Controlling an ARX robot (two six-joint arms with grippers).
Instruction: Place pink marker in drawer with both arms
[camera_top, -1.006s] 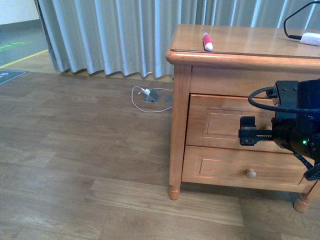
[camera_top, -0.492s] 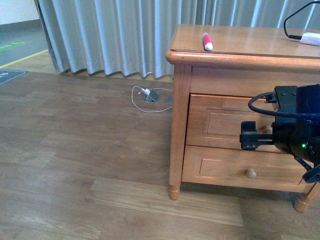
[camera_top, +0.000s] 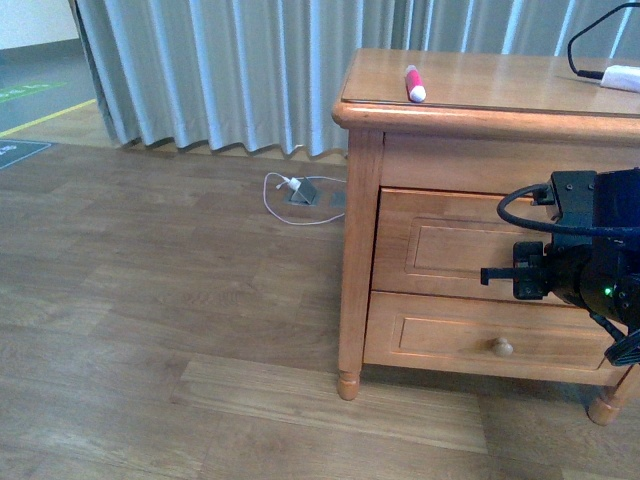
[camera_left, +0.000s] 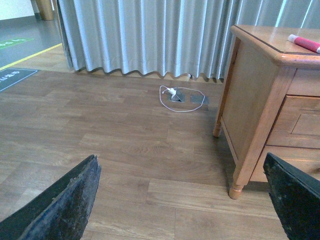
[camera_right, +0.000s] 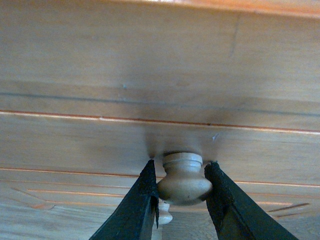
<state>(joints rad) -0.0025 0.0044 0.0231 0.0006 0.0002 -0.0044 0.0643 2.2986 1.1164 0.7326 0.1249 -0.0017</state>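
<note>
From the front, the pink marker (camera_top: 414, 84) lies on top of the wooden cabinet (camera_top: 360, 250), near its left front corner and well away from the white charger (camera_top: 622, 77) and its black cable (camera_top: 588, 45) at the far right edge. The right arm (camera_top: 600, 270) reaches across the face of the drawer (camera_top: 450, 245), the taller upper one, and the right gripper (camera_top: 527, 273) is pressed up to the panel. The shallow drawer (camera_top: 440, 335) with its small knob (camera_top: 501, 347) sits below. A second ago the gripper's black front end looked thicker at the left. It has since closed on the drawer's knob. The marker has not moved and the drawer front looks just as flush as before. A dark mat (camera_top: 18, 152) on the floor (camera_top: 170, 300) has markings too small to read.

From the left wrist, the left gripper (camera_left: 180, 165) hangs over the floor with its fingers (camera_left: 65, 205) spread wide apart and nothing between them. The marker (camera_left: 304, 43) shows on the cabinet top. A white cord (camera_left: 172, 95) lies by the curtain (camera_left: 150, 35).

From the right wrist, the two fingers (camera_right: 137, 207) press against either side of the drawer's round knob (camera_right: 184, 179), so the gripper (camera_right: 181, 172) is clamped onto it.
</note>
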